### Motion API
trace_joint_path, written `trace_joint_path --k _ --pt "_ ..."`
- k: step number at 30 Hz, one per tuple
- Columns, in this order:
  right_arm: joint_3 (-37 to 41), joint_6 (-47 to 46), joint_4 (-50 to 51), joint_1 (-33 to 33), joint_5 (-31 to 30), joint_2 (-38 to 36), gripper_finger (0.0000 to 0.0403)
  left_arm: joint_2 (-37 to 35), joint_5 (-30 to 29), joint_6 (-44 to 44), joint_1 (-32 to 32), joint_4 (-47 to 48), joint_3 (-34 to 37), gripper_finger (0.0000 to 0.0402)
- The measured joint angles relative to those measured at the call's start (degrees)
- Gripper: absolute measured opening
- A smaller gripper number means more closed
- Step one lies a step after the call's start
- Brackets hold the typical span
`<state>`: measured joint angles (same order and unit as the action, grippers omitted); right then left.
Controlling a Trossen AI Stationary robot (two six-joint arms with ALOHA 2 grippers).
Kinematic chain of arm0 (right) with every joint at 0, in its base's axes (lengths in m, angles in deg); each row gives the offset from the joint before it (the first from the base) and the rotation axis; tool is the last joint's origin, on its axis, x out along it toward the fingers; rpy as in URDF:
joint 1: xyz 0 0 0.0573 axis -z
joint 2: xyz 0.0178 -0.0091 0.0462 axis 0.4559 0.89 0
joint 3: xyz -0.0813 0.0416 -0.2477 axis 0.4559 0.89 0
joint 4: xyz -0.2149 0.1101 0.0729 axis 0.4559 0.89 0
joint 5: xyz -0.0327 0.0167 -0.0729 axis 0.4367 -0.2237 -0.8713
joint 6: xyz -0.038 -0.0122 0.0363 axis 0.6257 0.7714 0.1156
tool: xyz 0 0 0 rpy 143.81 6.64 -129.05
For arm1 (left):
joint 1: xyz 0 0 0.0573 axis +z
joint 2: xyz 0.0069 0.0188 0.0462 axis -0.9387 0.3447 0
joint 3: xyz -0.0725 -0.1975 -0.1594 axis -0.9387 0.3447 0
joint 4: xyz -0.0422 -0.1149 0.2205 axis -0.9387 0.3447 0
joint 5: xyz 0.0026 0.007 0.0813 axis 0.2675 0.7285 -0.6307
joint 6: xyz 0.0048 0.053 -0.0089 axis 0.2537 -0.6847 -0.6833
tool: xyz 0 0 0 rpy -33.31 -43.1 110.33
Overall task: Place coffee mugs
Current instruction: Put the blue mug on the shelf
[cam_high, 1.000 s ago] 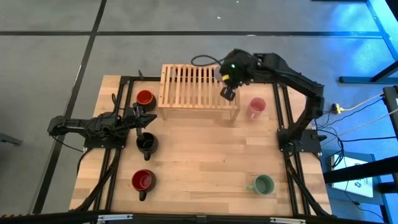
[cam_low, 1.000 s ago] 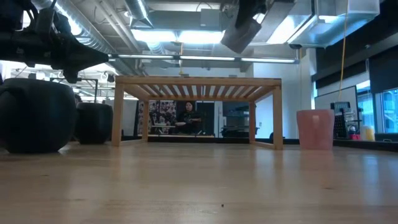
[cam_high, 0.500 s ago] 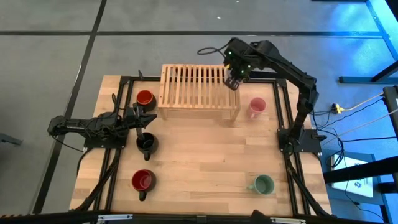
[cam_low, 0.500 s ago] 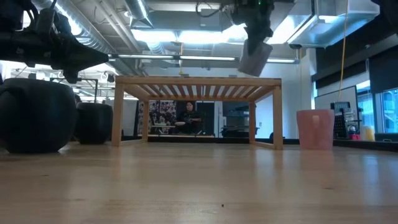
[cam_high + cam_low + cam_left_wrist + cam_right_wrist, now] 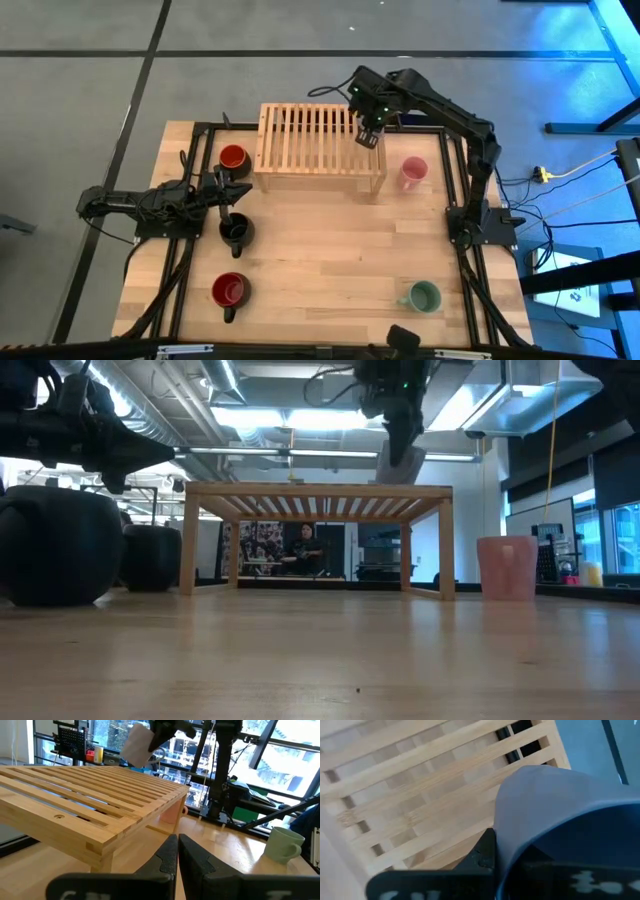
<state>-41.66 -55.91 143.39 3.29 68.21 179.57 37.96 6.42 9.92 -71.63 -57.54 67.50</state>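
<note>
1. The right end effector (image 5: 368,135) grips the lavender mug (image 5: 137,744), held just above the wooden rack (image 5: 318,146).
2. The pink mug (image 5: 412,171) stands on the worktop (image 5: 330,260) beside and below it.
3. The left end effector (image 5: 174,857), fingers closed together, waits near the black mug (image 5: 235,231).

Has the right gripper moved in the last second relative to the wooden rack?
Yes. The right gripper, holding the lavender mug, went from the rack's front right corner toward its back edge.

A robotics lab or workshop: a wooden table (image 5: 330,260) on a dark metal frame (image 5: 462,180) stands on a grey concrete floor (image 5: 90,90). Beyond it run exposed ceiling ducts (image 5: 150,420), strip lights (image 5: 300,418), cluttered benches and large windows (image 5: 280,750).
</note>
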Motion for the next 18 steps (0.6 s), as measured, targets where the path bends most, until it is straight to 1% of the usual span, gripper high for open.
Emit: trace_joint_path --k 8,18 --pt "0.0 0.3 0.2 0.0 0.9 0.8 0.0005 0.0 0.0 0.0 0.0 0.0 0.0 0.0007" --pt "0.0 -1.0 -1.3 0.0 0.2 0.8 0.0041 0.0 0.0 0.0 0.0 0.0 0.0 0.0007"
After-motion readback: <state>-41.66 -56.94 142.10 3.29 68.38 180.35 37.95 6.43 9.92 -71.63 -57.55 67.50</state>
